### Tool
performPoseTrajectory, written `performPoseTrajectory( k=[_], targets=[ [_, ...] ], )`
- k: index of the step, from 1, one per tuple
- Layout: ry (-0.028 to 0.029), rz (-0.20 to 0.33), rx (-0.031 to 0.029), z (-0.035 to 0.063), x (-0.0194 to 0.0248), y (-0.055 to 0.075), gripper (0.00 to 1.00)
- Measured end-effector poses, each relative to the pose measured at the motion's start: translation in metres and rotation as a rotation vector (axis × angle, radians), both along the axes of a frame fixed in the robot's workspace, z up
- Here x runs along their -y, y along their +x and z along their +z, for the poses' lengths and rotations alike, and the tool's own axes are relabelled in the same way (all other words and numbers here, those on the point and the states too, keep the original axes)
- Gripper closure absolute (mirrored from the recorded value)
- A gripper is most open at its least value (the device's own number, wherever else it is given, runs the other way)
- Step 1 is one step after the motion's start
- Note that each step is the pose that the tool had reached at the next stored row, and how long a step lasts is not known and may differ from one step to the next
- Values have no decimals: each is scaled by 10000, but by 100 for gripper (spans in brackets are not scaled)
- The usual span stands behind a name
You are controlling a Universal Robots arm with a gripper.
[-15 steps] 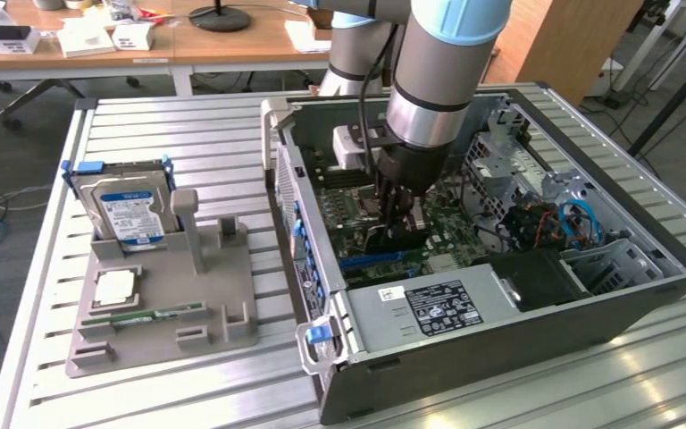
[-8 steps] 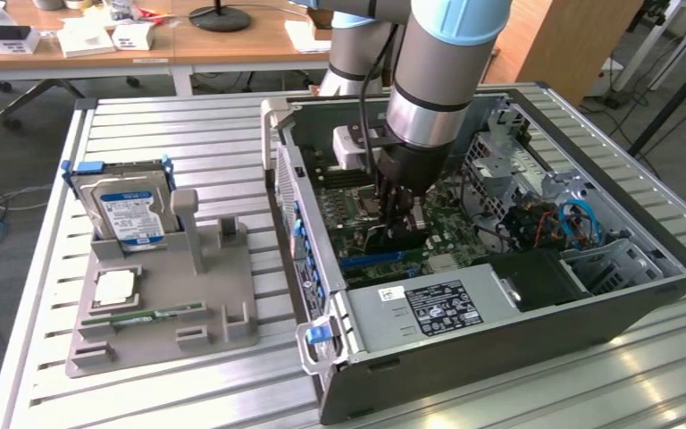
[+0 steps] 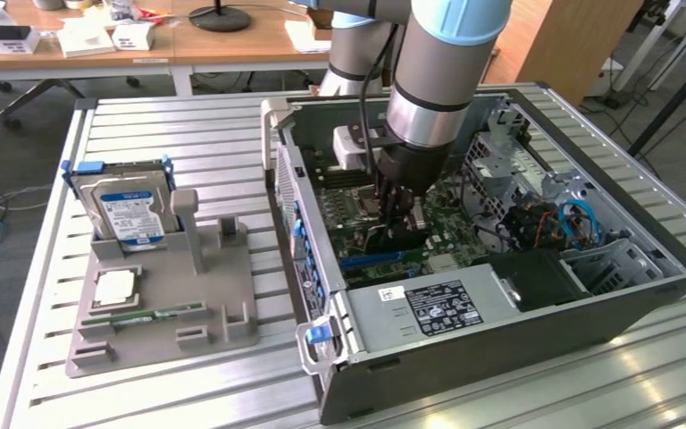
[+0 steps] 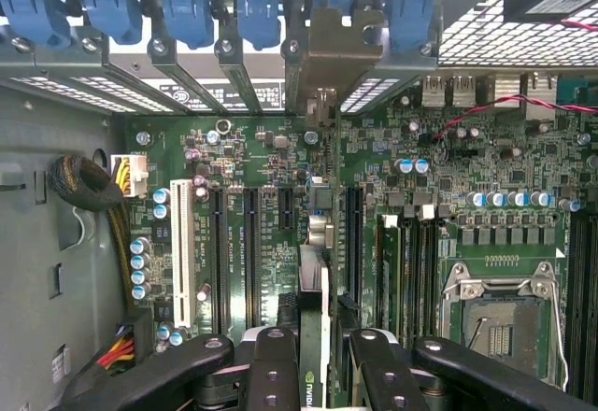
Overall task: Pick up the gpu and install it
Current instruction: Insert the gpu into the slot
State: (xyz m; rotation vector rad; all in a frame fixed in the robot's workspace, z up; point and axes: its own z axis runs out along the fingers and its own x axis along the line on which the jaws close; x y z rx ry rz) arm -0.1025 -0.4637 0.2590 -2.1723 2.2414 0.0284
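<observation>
In the exterior view, an open computer case (image 3: 498, 349) is seen lying on its side on the slatted metal tabletop (image 3: 164, 125). The arm is lowered into the case from above, and the claw (image 3: 393, 214) is held low over the motherboard (image 3: 445, 223) in the middle of the case. A dark card, the gpu (image 3: 391, 237), is clamped between its fingers, close above the board. Whether the card touches the board cannot be told here. Outside the case, on the exterior view's left, a grey holder (image 3: 164, 331) is set on the tabletop. A hard drive (image 3: 129, 206) with a blue-and-white label is stood upright in it.

In the wrist view, the claw (image 4: 322, 334) is seen closed on the gpu (image 4: 315, 290). The card is held edge-on, with one black finger (image 4: 273, 364) pressed to each of its sides. The card is lined up along the expansion slots of the motherboard (image 4: 234, 149) inside the case (image 4: 56, 243). Its metal bracket (image 4: 332, 47) is placed at the case's rear wall, among the row of blue slot latches (image 4: 187, 9). An open processor socket (image 4: 500, 322) is seen further along the board.
</observation>
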Motion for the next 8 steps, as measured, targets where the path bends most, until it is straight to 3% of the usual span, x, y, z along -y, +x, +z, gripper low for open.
performPoseTrajectory(
  k=[8],
  targets=[
    [-34,-201,-3,-1,5,3,74]
  ],
)
